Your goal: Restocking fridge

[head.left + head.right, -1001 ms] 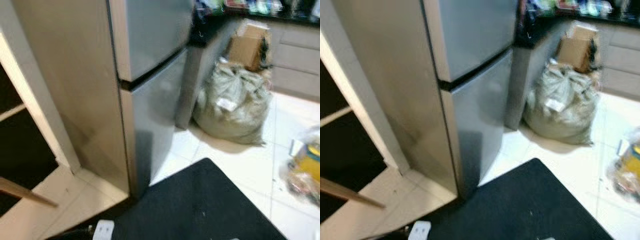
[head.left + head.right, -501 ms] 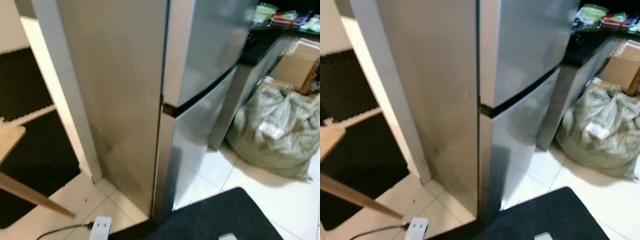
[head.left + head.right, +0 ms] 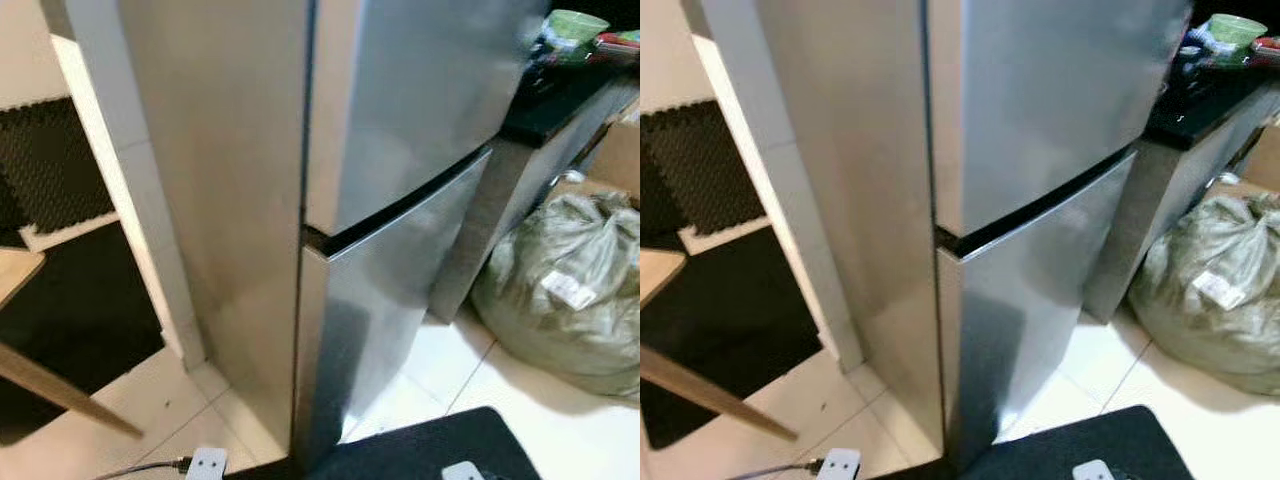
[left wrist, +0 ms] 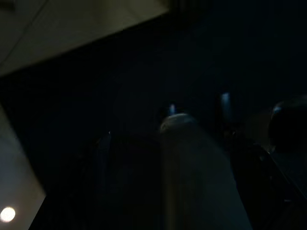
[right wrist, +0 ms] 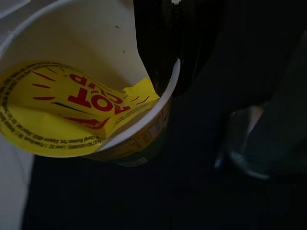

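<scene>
— Right wrist view first: what is in the right gripper (image 5: 165,72)?

— It holds a white cup (image 5: 96,72) by the rim. One black finger (image 5: 153,43) is inside the wall and the other is outside, so the fingers are closed narrow on the thin wall. Inside the cup lies a crumpled yellow lid (image 5: 67,115) with red letters. Under the cup it is very dark.

— And the fridge?

— The fridge (image 3: 400,200) stands straight in front, in both eye views. It is silver, with two doors, one above the other, and both are closed. A dark gap (image 3: 400,205) runs between the upper door and the lower door.

— What about the left gripper?

— The left wrist view is almost black. I cannot tell how those fingers stand. Something pale and rounded is in the middle, but I cannot say what it is.

— What is around the fridge?

— On the robot's right, just beside the fridge, there is a dark counter (image 3: 560,100) with a green bowl (image 3: 578,22) on it. A full grey-green sack (image 3: 570,290) sits on the white tile floor (image 3: 520,400) below. A black mat (image 3: 420,455) lies before the fridge. On the left I see a white wall post (image 3: 130,200), a wooden table leg (image 3: 60,390) and the white top of my left gripper with a cable.
</scene>
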Motion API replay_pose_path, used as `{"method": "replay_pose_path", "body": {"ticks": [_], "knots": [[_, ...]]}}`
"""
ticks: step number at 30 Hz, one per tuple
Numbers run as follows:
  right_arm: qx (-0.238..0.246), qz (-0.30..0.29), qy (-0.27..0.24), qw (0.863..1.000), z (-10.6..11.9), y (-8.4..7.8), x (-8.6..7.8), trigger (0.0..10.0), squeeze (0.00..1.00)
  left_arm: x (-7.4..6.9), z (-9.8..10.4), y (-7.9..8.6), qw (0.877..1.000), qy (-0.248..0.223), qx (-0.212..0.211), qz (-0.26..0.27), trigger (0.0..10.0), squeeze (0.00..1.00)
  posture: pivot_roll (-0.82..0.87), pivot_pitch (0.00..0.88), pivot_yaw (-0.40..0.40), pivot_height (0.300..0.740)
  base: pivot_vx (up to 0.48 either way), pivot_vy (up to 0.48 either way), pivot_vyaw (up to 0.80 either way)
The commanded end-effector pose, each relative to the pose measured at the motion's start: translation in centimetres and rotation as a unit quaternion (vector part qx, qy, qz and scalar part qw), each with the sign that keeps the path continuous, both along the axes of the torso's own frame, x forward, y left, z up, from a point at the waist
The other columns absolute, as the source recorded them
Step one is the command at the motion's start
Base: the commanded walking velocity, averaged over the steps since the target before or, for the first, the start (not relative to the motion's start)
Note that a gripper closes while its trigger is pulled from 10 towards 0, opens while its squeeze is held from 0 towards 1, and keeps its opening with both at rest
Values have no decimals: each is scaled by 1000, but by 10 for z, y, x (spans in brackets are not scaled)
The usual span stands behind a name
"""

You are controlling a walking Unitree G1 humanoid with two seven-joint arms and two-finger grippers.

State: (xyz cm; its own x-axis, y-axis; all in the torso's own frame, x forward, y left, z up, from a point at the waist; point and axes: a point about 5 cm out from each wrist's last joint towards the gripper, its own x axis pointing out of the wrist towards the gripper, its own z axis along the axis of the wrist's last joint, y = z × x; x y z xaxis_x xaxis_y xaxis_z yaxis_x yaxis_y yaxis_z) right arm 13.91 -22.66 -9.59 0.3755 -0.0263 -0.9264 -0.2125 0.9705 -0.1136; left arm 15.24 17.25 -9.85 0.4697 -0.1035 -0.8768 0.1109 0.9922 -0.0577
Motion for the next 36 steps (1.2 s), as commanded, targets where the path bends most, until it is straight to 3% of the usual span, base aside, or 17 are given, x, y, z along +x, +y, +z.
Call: {"method": "replay_pose_path", "body": {"ticks": [1,5,11,17,18,22,24,27,29,32,33,35,36], "knots": [[3,-3,6,1000,-1,2,-3,10000,0,-5,-2,-2,1000,11,-2,-5,10000,0,-90,0,-19,740,0,-458,0],[3,-3,8,1000,-2,2,-3,10000,0,-6,-2,-2,1000,9,-7,2,10000,0,-88,0,-20,740,0,-454,0],[4,-3,8,1000,-2,2,-3,10000,0,-2,0,7,999,-5,-7,42,10000,0,-85,0,-20,740,0,0,0],[4,-3,9,1000,-2,3,-4,10000,0,13,10,32,991,-60,-5,119,10000,27,-85,0,-20,740,0,0,0],[4,-3,9,1000,-2,3,-4,10000,0,17,14,38,988,-75,-8,135,10000,1000,-85,0,-20,740,0,0,0],[3,-3,11,1000,-2,2,-5,10000,0,29,25,56,976,-124,-20,175,10000,1000,-79,0,-23,740,0,0,0],[2,-1,13,1000,-2,1,-6,10000,0,37,35,73,969,-159,-17,189,10000,1000,-79,0,-23,740,0,0,0],[1,1,15,1000,-3,0,-7,10000,0,45,45,86,961,-192,-22,198,10000,1000,-62,0,-33,740,0,0,0],[1,1,15,1000,-3,0,-7,10000,0,45,45,86,961,-192,-22,198,10000,1000,-62,0,-33,740,0,0,0],[-1,7,17,1000,-2,0,-7,10000,0,80,80,98,936,-301,-89,157,10000,1000,-43,0,-44,740,0,0,0],[-1,7,17,1000,-2,0,-7,10000,0,80,80,98,936,-301,-89,157,10000,1000,-43,0,-44,740,0,0,0],[-2,9,17,1000,-2,-1,-7,10000,0,101,102,96,919,-356,-132,110,10000,1000,-38,0,-46,740,0,0,0],[-2,9,17,1000,-2,-1,-7,10000,0,101,102,96,919,-356,-132,110,10000,1000,-38,0,-46,740,0,0,0]]}}
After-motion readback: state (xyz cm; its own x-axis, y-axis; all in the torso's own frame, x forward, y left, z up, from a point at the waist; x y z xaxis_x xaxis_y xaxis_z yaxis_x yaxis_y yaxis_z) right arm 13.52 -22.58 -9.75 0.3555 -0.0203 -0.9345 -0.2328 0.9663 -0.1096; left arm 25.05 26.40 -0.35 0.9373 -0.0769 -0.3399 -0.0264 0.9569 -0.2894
